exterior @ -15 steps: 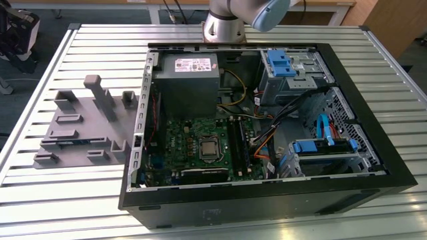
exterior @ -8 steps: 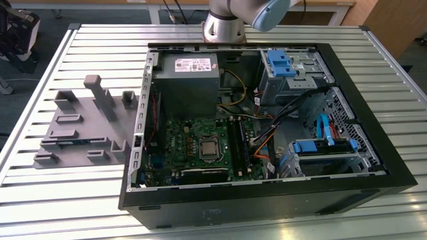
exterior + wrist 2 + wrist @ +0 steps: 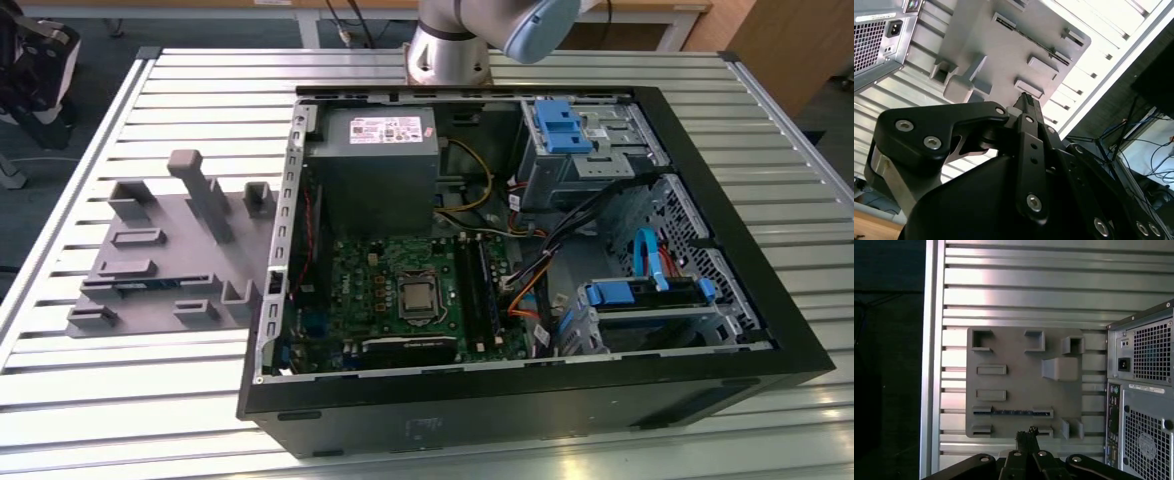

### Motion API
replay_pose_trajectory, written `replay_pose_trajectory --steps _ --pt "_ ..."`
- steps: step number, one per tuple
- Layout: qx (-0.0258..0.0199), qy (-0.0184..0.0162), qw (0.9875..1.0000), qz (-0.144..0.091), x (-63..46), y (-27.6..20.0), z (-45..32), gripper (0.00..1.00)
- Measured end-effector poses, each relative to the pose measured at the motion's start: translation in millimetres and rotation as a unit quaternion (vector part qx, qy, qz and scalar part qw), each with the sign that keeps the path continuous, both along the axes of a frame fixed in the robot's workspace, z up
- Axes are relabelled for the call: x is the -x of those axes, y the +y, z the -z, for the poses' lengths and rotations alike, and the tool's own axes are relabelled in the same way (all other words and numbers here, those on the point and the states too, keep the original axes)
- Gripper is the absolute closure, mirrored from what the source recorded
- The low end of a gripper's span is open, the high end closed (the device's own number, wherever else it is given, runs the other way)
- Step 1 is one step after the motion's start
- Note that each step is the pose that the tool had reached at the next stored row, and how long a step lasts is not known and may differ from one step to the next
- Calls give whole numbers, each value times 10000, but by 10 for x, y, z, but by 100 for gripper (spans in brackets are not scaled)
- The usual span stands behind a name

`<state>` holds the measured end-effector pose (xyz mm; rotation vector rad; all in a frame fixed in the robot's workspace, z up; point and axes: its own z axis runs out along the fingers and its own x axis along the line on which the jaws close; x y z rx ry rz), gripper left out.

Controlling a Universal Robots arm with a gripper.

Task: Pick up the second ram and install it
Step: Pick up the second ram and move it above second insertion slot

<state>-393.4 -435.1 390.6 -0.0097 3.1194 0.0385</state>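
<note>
On the exterior view's left, the grey holder tray (image 3: 160,250) lay on the slatted metal table (image 3: 134,400). The second ram (image 3: 134,284) stood on edge in one of the tray's slots. Further right sat the open computer case (image 3: 534,400). In the first wrist view the gripper (image 3: 1027,432) hovered over the tray near the ram, its fingertips together and empty.

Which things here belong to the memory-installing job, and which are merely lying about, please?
Job in hand: thin blue-green memory stick in the grey plastic holder tray; black gripper; long black motherboard slots.
Lying about: grey metal power supply box; blue plastic drive brackets.
</note>
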Motion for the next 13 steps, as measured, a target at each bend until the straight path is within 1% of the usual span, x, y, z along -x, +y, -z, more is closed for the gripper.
replay_pose_trajectory --steps 6,9,13 --pt "22 23 10000 -28 -1 -3 11 89" --pt "26 34 10000 -55 0 -3 15 89" --pt "26 33 9997 -228 0 -6 21 89"
